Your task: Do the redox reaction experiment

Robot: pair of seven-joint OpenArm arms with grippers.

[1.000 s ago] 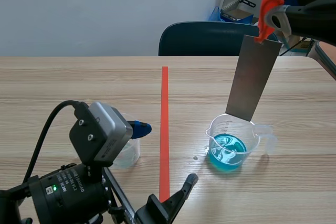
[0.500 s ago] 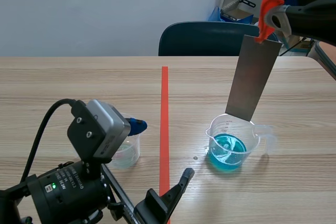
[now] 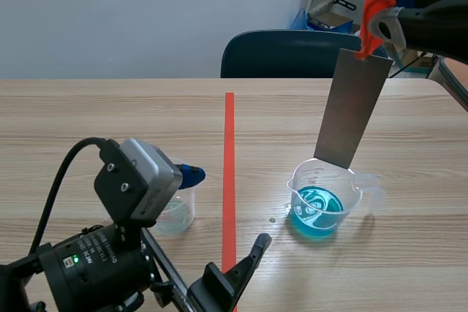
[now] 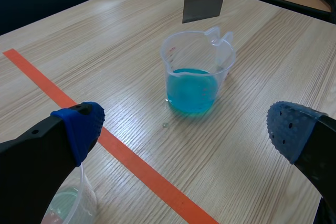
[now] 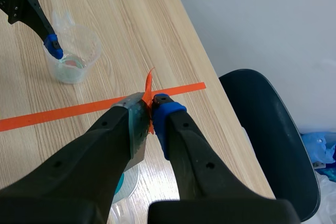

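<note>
The right pincer (image 3: pixel 374 25) grips the top of a thin metal sheet (image 3: pixel 351 107) hanging above a cup (image 3: pixel 322 199) of blue liquid. The sheet looks stiff, light and slippery. The left pincer (image 4: pixel 186 127) gapes wide.

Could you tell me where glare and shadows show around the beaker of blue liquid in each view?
Scene view: a bright glint on the table beside the beaker, white highlights on the blue liquid, a soft shadow at its base. Left wrist view: even light, no strong glare. Right wrist view: the right gripper, shut on the metal sheet, hides most of the beaker.
</note>
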